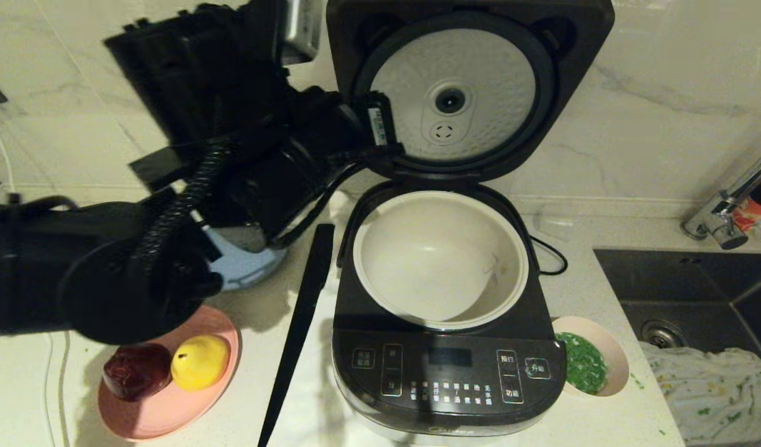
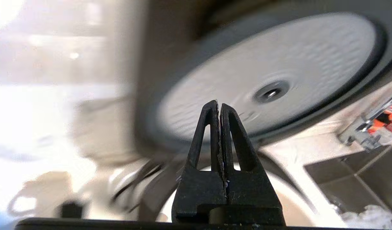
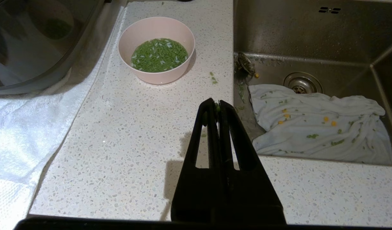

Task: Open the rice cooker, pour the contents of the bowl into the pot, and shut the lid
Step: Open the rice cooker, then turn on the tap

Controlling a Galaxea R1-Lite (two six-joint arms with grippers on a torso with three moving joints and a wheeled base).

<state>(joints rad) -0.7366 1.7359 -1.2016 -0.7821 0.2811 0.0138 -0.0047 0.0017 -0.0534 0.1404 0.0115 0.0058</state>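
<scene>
A dark grey rice cooker holds a cream-white pot; the pale pink bowl carries bright green contents.

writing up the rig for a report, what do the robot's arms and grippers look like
The left arm is bulky matte black, built of boxy and cylindrical housings, with a ribbed black cable hose along it and a white label near the wrist. The left gripper and right gripper match: two slim black tapered fingers with triangular cut-outs, on a black block base.
</scene>
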